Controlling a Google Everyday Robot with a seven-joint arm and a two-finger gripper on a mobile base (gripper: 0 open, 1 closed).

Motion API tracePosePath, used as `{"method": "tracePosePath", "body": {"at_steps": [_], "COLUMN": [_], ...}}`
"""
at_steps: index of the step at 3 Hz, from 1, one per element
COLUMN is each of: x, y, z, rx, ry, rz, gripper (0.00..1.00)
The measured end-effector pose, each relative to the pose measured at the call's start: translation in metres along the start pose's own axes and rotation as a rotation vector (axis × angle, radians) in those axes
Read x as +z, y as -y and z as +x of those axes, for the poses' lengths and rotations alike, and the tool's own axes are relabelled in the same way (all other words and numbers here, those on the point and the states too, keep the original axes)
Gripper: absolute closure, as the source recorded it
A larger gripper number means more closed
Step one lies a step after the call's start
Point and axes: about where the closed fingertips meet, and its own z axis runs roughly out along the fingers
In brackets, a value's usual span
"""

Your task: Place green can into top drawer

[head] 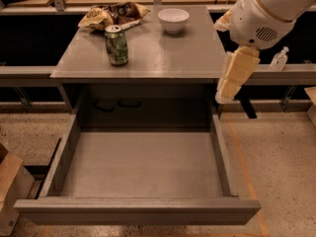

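Observation:
The green can [116,45] stands upright on the left part of the grey tabletop [168,53], silver top up. The top drawer [143,164] is pulled fully out below the table, and I see nothing inside it. My gripper [224,94] hangs from the white arm at the upper right. It points down beside the table's right edge, above the drawer's right wall. It holds nothing and is well to the right of the can.
A white bowl [173,19] and a crumpled snack bag [112,14] sit at the back of the tabletop. A small clear bottle [279,58] stands on a ledge at the right. A cardboard box [11,186] is on the floor at the lower left.

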Motion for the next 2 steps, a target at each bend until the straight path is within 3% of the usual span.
{"method": "tracePosePath", "body": {"at_steps": [1,2], "x": [0.009,0.031], "y": [0.003,0.019], "z": [-0.005,-0.027], "rx": [0.012,-0.023], "ry": [0.016,0.070], "rz": [0.007,0.026], "gripper": [0.00,0.00]}}
